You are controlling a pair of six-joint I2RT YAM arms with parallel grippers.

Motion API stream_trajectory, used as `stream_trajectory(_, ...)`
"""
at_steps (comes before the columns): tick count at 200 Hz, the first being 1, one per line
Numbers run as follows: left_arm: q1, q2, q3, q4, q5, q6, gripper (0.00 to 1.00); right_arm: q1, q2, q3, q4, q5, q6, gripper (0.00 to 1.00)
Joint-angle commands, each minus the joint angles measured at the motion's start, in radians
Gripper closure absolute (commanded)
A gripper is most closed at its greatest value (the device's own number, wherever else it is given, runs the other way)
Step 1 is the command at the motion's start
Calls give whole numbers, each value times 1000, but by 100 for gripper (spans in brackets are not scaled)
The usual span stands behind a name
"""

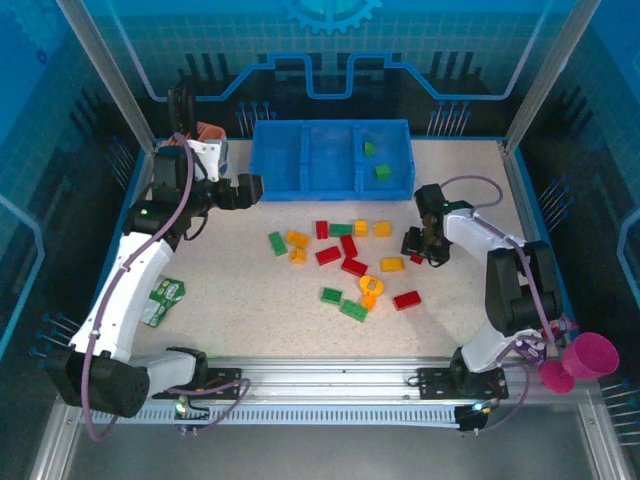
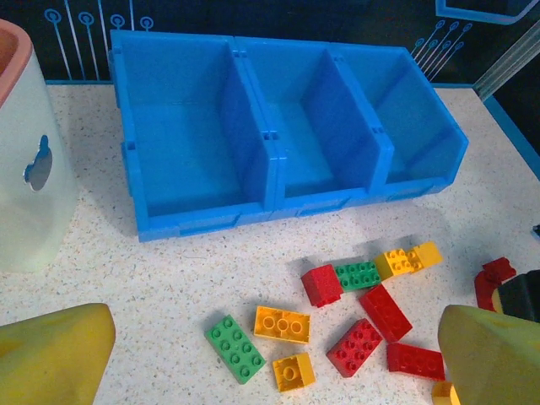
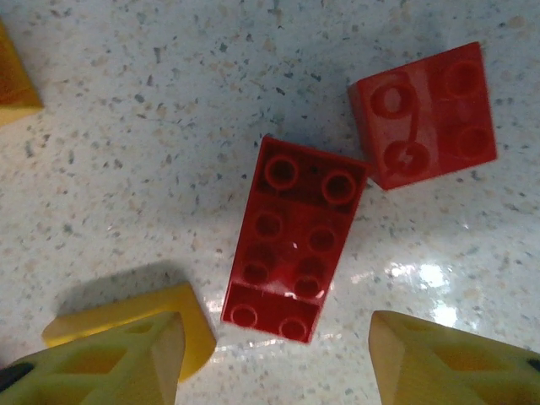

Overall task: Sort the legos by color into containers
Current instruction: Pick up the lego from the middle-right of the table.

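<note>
From above, the blue tray [image 1: 330, 158] sits at the far edge of the tabletop [image 1: 250, 300]. Two green bricks [image 1: 375, 160] lie in its right-hand compartment. The loose legos [image 1: 345, 262] are scattered mid-table, reds, greens and yellows mixed closely. The left tool [image 1: 250, 188] hovers just beside the tray's left end. The right tool [image 1: 418, 245] is low over the right edge of the scatter.

In the left wrist view, the left tool's fingers [image 2: 51, 354] are spread wide with nothing between them, off to the left of a tight cluster of mixed bricks. Lowering here would nudge no bricks, but the cream utensil holder [image 2: 25, 169] stands close on its flank.

In the right wrist view, the right tool is open, its fingers [image 3: 439, 354] either side of the near end of a long red brick [image 3: 295, 245]. Three hazards follow:
- The brick lies skewed to the jaws, so closing may twist it or squeeze it out.
- A yellow brick [image 3: 126, 316] lies partly under the other finger and could be pinched along with it, ending in the wrong compartment.
- A square red brick [image 3: 426, 114] appears to touch the long one's far corner and may be dragged as it lifts.
</note>
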Motion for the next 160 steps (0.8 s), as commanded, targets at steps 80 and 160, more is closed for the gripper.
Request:
stream_trajectory(80,-7,-30,-27,26,-1,16,1,-21,154,83,25,53,-16,61)
stream_trajectory(160,-4,-88,-78,98,-67,-12,1,132,31,262,-145,72,-198,77)
